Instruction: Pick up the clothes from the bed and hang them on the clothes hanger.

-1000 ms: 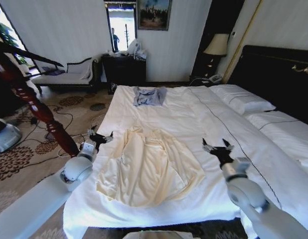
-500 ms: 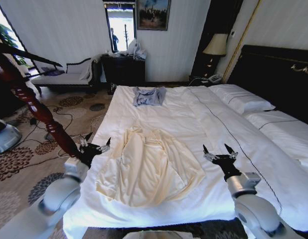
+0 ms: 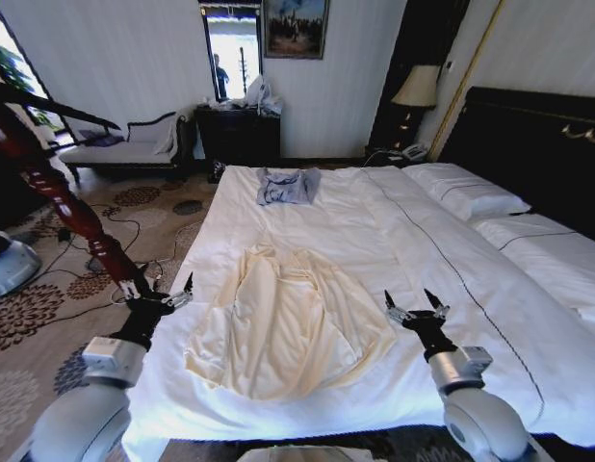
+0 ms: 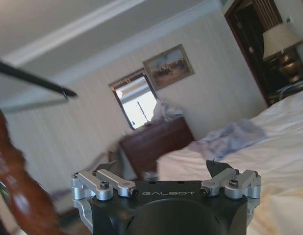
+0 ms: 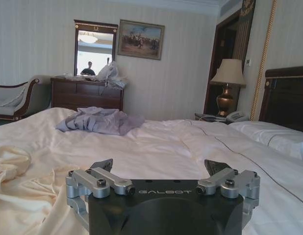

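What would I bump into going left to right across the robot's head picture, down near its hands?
left gripper → clothes → right gripper → dark seam line on the bed

The cream clothes (image 3: 290, 324) lie spread flat on the bed (image 3: 375, 221) (a small grey-blue garment (image 3: 286, 186) sits farther up), with the left gripper (image 3: 155, 293) open beside the mattress edge and the right gripper (image 3: 413, 307) open above the duvet.
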`<state>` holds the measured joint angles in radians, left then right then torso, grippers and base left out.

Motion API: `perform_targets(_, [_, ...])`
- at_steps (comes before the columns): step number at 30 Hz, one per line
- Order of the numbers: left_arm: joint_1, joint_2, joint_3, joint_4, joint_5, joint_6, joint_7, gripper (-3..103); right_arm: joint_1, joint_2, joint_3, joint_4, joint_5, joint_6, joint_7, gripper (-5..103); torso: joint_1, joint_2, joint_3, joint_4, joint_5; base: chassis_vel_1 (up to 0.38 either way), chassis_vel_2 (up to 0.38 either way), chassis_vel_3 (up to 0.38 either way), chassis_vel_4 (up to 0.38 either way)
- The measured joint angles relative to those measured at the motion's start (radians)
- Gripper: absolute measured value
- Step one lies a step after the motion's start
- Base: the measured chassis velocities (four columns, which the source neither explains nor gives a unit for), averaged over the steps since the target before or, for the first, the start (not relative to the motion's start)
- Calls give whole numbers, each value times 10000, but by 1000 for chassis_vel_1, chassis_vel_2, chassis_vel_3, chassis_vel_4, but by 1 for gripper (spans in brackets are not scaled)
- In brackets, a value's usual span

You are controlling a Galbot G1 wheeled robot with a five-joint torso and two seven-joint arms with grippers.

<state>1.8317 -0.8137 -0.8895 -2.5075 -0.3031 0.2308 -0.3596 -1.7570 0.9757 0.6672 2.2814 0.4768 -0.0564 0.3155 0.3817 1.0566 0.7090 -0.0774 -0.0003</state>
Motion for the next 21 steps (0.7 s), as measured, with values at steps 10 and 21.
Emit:
perform_targets(10, [-1272, 1569, -2034, 8, -903, 1435, -580, 100, 270, 246, -428, -233, -72, -99, 45, 100, 2, -1, 1, -4, 1, 0, 0, 0, 0])
perform_targets(21, [-3472, 3421, -2789, 473, -1222, 5030, -1353, 100, 151, 479, -435, -401, -224, -112, 99, 100, 3, -1, 2, -3, 1, 0, 0, 0, 0])
